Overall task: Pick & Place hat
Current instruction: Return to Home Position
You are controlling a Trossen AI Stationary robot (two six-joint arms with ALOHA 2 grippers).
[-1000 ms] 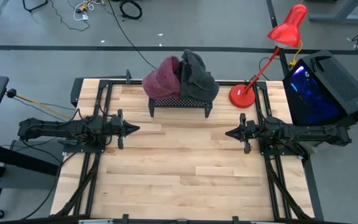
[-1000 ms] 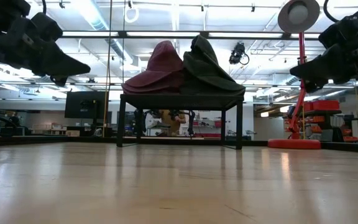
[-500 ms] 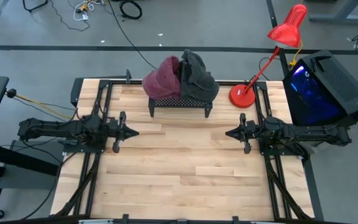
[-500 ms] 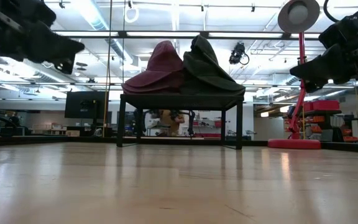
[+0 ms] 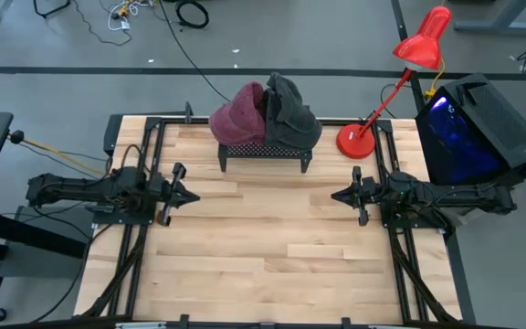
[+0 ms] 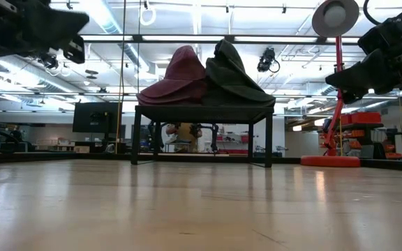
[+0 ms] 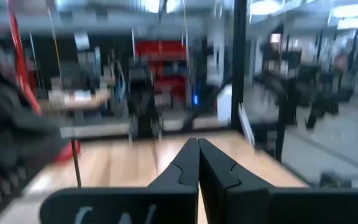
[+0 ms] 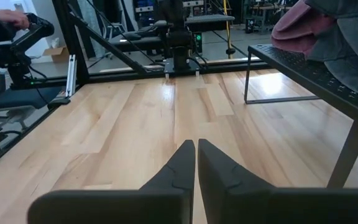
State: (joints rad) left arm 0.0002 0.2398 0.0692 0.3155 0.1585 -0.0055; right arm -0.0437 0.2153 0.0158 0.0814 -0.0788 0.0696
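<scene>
- Jaws on both sides are pressed together with nothing between them. The left jaws hang over the left part of the tabletop (image 5: 272,247) and the right jaws over its right part, each pointing inward at the other.
- The left arm (image 5: 89,190) and right arm (image 5: 436,195) each reach in from their own side, well apart from each other and from the shelf (image 5: 263,152).
- The red caps (image 5: 237,113) sit stacked on the shelf's left half, touching the black caps (image 5: 290,114) on its right half (the shelf stands at the tabletop's far middle).
- No cap lies on the bare wood, so the placing looks finished.
- To go home cleanly, I would keep the jaws closed and draw each arm straight back along its own line. Neither should swing toward the shelf legs, and the right arm should mind the red lamp (image 5: 356,140) near it.
</scene>
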